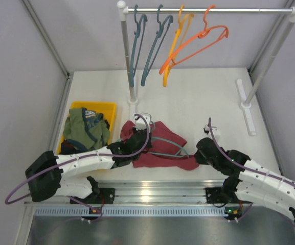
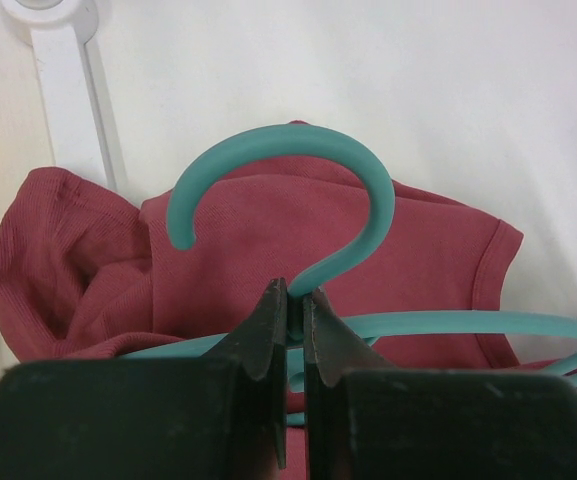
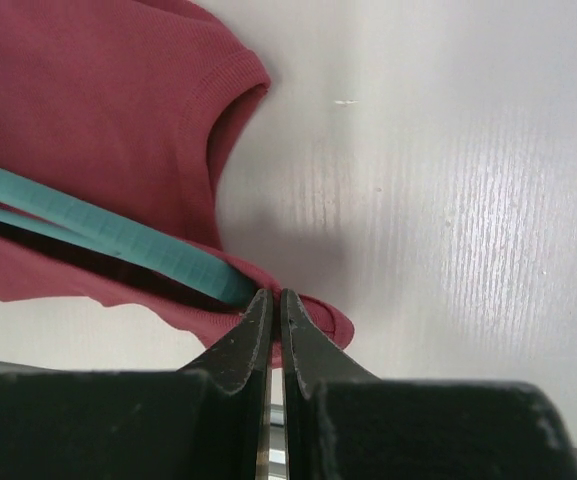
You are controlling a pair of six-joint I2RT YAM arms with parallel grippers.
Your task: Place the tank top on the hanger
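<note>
The maroon tank top [image 1: 160, 145] lies crumpled on the white table between the arms. The light teal hanger [image 1: 168, 145] lies on and partly inside it. My left gripper [image 1: 137, 140] is shut on the hanger's neck just below the hook [image 2: 298, 170], with the tank top [image 2: 238, 250] behind. My right gripper [image 1: 201, 153] is shut on the tank top's strap edge [image 3: 313, 320] at the hanger's arm tip [image 3: 118, 235]; the cloth [image 3: 88, 110] spreads to the left.
A yellow bin [image 1: 106, 109] holds an olive-green garment [image 1: 86, 130] at the left. A white rack [image 1: 208, 10] at the back carries two blue-teal hangers [image 1: 147, 46], an orange one [image 1: 198, 43] and a yellow one [image 1: 175, 46]. The rack's foot [image 2: 63, 70] stands close behind the cloth.
</note>
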